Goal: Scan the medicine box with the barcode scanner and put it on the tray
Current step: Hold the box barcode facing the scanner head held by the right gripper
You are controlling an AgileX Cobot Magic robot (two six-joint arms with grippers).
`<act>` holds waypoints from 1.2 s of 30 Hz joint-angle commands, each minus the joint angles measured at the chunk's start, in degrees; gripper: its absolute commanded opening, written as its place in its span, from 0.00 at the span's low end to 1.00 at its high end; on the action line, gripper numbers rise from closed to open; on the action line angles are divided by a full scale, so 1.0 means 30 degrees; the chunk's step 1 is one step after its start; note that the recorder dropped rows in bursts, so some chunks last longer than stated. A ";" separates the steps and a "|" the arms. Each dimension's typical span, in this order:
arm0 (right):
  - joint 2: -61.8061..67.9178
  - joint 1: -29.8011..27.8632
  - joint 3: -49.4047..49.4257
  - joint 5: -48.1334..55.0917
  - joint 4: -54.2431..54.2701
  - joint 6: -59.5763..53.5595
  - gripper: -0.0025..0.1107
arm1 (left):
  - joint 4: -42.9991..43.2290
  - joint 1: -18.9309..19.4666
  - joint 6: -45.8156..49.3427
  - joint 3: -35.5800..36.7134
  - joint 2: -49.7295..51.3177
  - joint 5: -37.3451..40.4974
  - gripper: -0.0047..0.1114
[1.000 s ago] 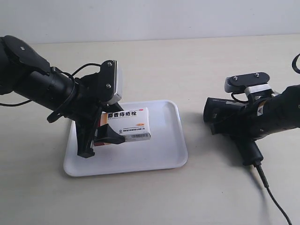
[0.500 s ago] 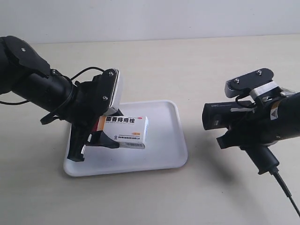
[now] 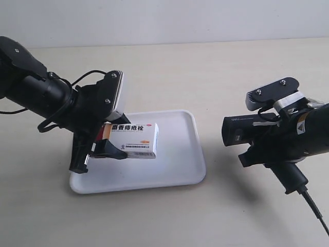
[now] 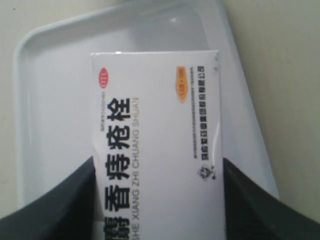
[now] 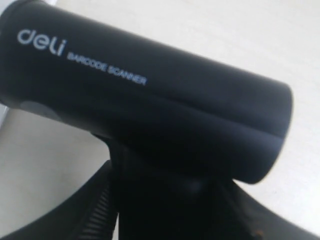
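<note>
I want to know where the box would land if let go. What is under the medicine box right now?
The white tray lies under the medicine box, held in the left gripper. The box covers the tray's middle, so nothing there can be seen.

Medicine box cut off by frame edge — barcode scanner handle partly hidden.

Beige table — white tray resting on it

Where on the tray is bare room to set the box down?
The tray is bare between the medicine box and its rim nearer the barcode scanner. The other end is crowded by the left claw.
</note>
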 commanded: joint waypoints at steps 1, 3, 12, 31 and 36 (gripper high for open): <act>-0.0211 0.0028 0.0050 -0.0624 -0.0187 -0.0156 0.02 | -0.0783 0.0301 0.0041 -0.0117 -0.0490 0.1112 0.04; -0.0211 0.0028 0.0050 -0.0624 -0.0187 -0.0156 0.02 | -0.0783 0.0301 0.0041 -0.0117 -0.0690 0.1392 0.04; -0.0211 0.0028 0.0050 -0.0509 -0.0237 -0.0156 0.02 | -0.0783 0.0301 0.0041 -0.0117 -0.0841 0.1428 0.04; -0.0462 0.0028 0.0435 -0.0040 0.0128 -0.0120 0.02 | -0.0783 0.0301 0.0041 -0.0117 -0.0841 0.0306 0.04; -0.1956 0.0028 0.0435 0.0841 0.0321 -0.0120 0.02 | -0.0783 0.0301 0.0041 -0.0117 -0.0841 0.0306 0.04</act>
